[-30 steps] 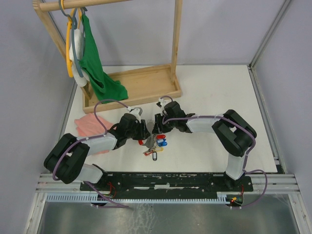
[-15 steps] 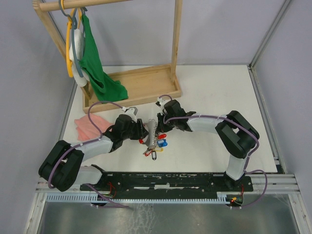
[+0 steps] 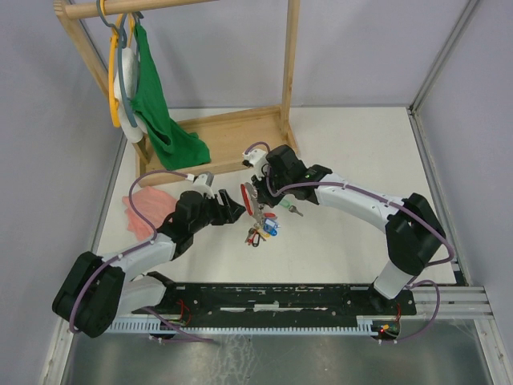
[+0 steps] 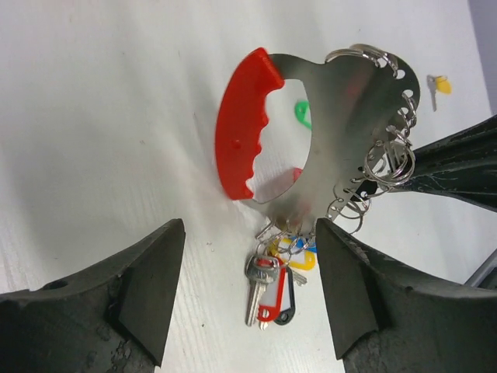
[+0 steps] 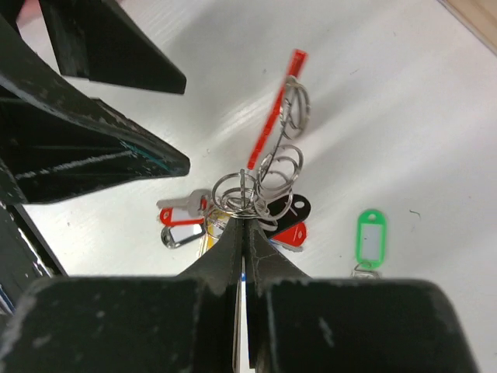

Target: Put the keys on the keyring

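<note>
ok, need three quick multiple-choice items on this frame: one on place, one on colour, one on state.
1. Where is the small key with the green plastic tag?
A. lying on the white table, off the rings
B. between the left gripper's fingers
C. on the wooden rack

2. What colour is the plastic grip on the silver metal key plate?
A. blue
B. red
C. yellow

3. The right gripper is:
A. open and empty
B. shut on a steel ring of the plate
C. shut on the pink cloth

Answers:
1 A: the right wrist view shows it lying alone on the table.
2 B: the left wrist view shows the grip is red.
3 B: its fingers meet on the steel ring.
</note>
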Robot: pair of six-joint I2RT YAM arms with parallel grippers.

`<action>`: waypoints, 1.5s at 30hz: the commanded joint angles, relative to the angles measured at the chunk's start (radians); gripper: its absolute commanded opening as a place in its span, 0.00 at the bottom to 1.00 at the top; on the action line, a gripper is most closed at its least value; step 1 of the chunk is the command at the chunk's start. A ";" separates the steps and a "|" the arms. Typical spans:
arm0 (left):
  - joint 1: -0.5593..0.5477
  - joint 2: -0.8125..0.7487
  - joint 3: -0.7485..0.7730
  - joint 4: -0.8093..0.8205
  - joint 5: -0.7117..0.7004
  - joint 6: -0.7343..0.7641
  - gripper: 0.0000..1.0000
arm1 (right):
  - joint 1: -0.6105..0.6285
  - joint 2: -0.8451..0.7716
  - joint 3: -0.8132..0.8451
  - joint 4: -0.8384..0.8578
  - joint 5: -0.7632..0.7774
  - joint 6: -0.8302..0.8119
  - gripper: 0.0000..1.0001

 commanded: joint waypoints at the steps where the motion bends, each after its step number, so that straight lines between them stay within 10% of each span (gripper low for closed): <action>1: 0.012 -0.107 -0.047 0.132 -0.022 0.045 0.77 | 0.009 -0.057 0.093 -0.149 -0.024 -0.189 0.01; 19: 0.016 -0.077 -0.188 0.688 0.261 0.472 0.89 | 0.046 -0.125 0.123 -0.399 -0.099 -0.523 0.01; 35: 0.016 -0.005 -0.109 0.632 0.641 0.804 0.83 | 0.071 -0.154 0.093 -0.430 -0.116 -0.693 0.01; 45: 0.016 0.062 0.003 0.433 0.816 0.888 0.61 | 0.079 -0.139 0.080 -0.406 -0.109 -0.693 0.01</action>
